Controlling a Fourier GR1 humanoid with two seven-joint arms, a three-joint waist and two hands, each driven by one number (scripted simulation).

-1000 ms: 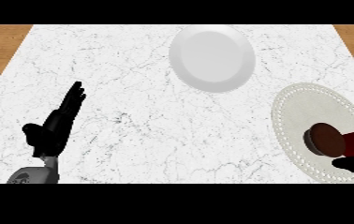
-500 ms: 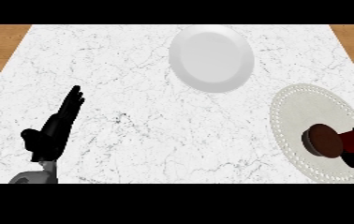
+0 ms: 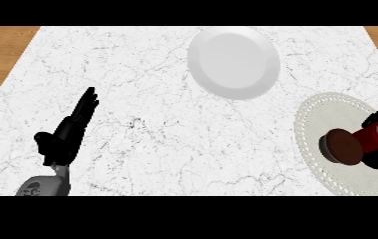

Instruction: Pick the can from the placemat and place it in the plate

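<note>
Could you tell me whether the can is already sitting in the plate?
No, the can is in the right hand, over the placemat at the right edge, while the white plate farther back holds nothing.

A dark red can (image 3: pixel 353 144) was in the right hand over the round cream placemat (image 3: pixel 319 133), well apart from the white plate (image 3: pixel 234 62).

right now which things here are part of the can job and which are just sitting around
Part of the job:
can, in the right hand
placemat under it, at the right edge
plate, nothing on it

Just there:
left robot hand, open and resting at lower left
marble counter
</note>
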